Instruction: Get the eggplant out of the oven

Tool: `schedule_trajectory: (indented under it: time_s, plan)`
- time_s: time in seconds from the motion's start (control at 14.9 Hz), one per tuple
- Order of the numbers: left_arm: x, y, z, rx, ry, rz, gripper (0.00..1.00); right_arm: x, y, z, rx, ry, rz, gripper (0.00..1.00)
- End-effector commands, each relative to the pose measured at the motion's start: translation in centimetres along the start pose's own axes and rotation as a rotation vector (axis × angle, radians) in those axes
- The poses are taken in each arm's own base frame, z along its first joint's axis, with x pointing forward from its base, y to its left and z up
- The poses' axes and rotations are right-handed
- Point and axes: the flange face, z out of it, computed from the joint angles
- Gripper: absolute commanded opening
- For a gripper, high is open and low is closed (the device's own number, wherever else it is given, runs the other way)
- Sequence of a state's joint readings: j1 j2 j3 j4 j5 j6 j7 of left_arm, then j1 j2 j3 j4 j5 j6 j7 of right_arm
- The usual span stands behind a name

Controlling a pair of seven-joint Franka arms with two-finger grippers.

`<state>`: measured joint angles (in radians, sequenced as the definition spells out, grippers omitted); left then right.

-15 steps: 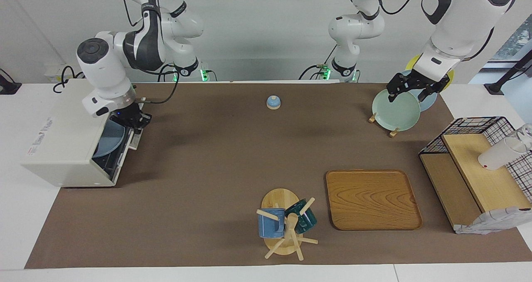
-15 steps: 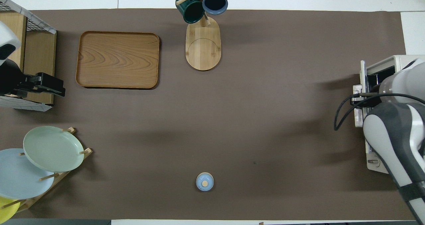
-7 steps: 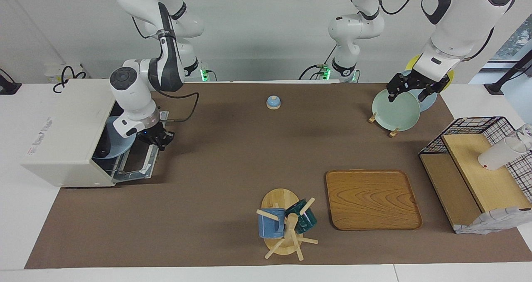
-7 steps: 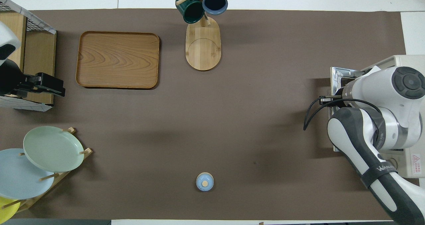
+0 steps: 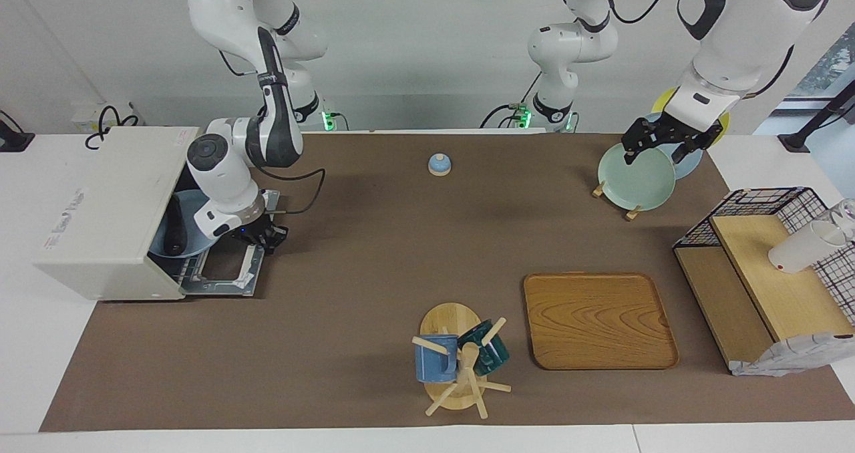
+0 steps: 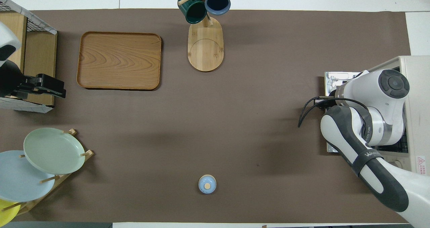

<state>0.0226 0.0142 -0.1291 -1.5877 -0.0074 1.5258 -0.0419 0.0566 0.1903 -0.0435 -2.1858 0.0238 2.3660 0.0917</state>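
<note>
The off-white oven (image 5: 100, 212) stands at the right arm's end of the table, its door (image 5: 224, 272) swung down flat onto the mat. Inside, the dark eggplant (image 5: 175, 229) lies on a light blue plate (image 5: 197, 229). My right gripper (image 5: 264, 238) is low at the door's outer edge, shut on its handle. In the overhead view the right arm covers the gripper and most of the door (image 6: 334, 79); the eggplant is hidden there. My left gripper (image 5: 658, 151) waits open and empty, in the air near the plate rack.
A small blue bell (image 5: 439, 164) sits mid-table near the robots. A rack of plates (image 5: 634, 176), a wire basket (image 5: 768, 202) with a wooden shelf and white cup, a wooden tray (image 5: 598, 319) and a mug tree (image 5: 461, 363) are also on the table.
My right gripper has swung the oven door from partly open down to flat, moving away from the oven. The plate and eggplant inside now show. The left arm has not moved.
</note>
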Motion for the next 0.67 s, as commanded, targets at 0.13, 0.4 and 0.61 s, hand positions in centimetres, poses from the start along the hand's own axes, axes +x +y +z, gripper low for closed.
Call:
schedule_trajectory:
  time_s: [0.13, 0.4, 0.61]
  plan:
    - [-0.7, -0.5, -0.1, 0.016, 0.012, -0.002, 1.0, 0.9, -3.2, -1.3, 0.017, 0.022, 0.072, 0.0]
    - [-0.7, -0.5, -0.1, 0.016, 0.015, -0.004, 1.0, 1.5, -4.0, -5.9, 0.007, -0.023, 0.073, 0.24]
    - [-0.7, -0.5, -0.1, 0.016, 0.017, -0.001, 1.0, 0.8, -2.6, -11.2, -0.03, -0.047, 0.069, 0.49]
